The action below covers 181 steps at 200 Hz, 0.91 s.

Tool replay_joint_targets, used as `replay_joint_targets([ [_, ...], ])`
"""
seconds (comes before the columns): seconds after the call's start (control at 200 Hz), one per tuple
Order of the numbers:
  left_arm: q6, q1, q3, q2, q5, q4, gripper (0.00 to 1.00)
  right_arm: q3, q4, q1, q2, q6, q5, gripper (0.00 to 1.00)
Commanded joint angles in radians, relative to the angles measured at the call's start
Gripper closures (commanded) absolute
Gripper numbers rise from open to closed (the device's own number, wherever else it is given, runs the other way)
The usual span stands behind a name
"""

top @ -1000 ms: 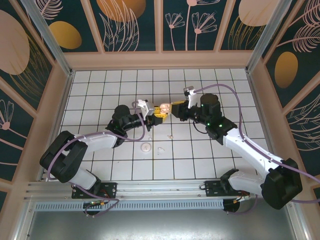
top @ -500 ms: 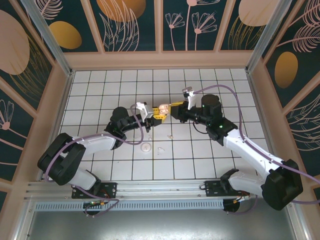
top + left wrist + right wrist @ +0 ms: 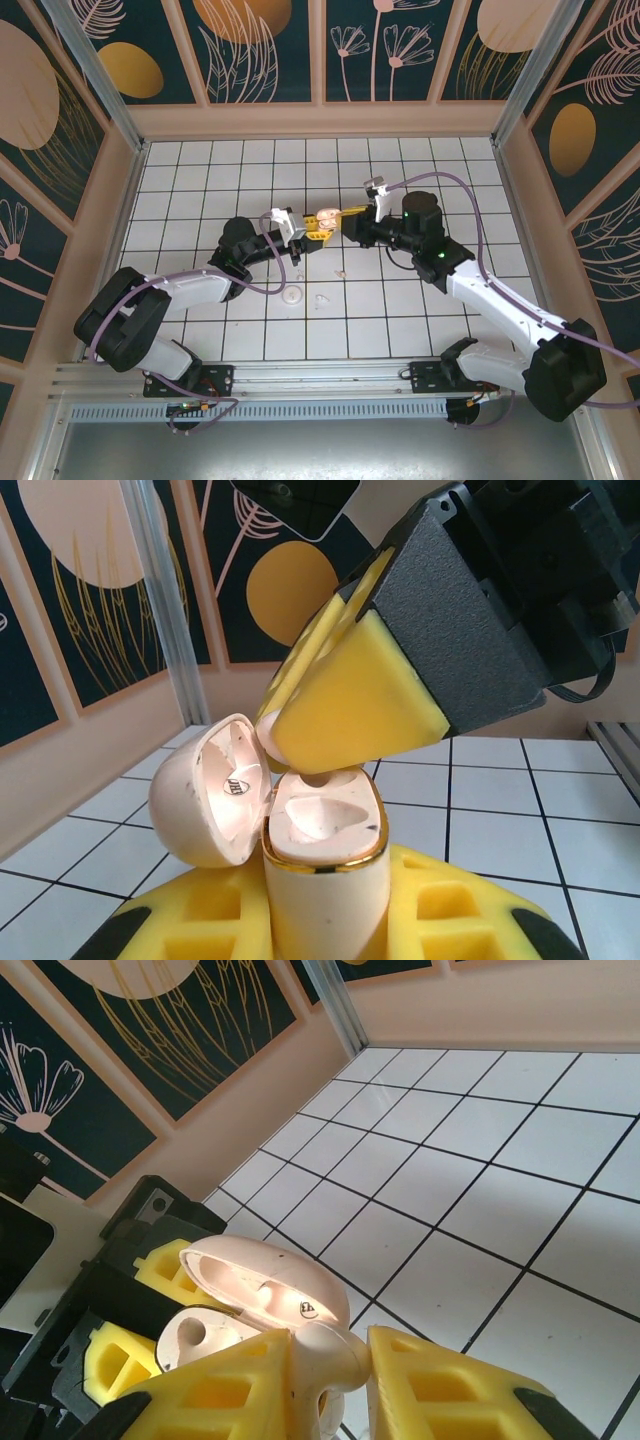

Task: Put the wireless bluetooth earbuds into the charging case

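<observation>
Clamping the charging case by its lower body with the left gripper, yellow pads closed against both of its sides. Holding it upright, gold-rimmed top facing up, with the lid swung open to one side. Pinching one of the wireless bluetooth earbuds with the right gripper, jaws closed on the bud between yellow foam wedges. Hovering that bud right at the open top of the case, over the moulded wells; touching the rim or just clear of it, cannot tell. Meeting tip to tip in the air above the middle of the table, a little nearer its far edge than its near edge. Reaching in from the left side with the left arm and from the right side with the right arm. Noting, down on the tiles toward the near edge from the case, a flat white round disc, a tiny pale piece just beside it on the right, and a second tiny pale piece between disc and case; too small to tell what either is.
</observation>
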Motion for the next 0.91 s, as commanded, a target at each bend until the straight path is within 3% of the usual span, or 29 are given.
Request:
replay_joint_targets([
  [0.0, 0.018, -0.008, 0.005, -0.044, -0.001, 0.112, 0.85, -0.026, -0.013, 0.008, -0.019, -0.019, -0.011, 0.76],
  [0.51, -0.017, -0.008, -0.039, -0.024, -0.111, 0.069, 0.85, 0.011, -0.1, -0.084, -0.054, 0.084, -0.098, 0.76],
  [0.781, 0.033, -0.008, -0.047, -0.053, -0.125, -0.036, 0.85, -0.009, -0.357, -0.187, 0.009, 0.161, 0.02, 0.76],
  [0.901, 0.045, -0.007, -0.052, -0.044, -0.113, -0.04, 0.85, -0.025, -0.469, -0.19, 0.047, 0.2, 0.086, 0.76],
])
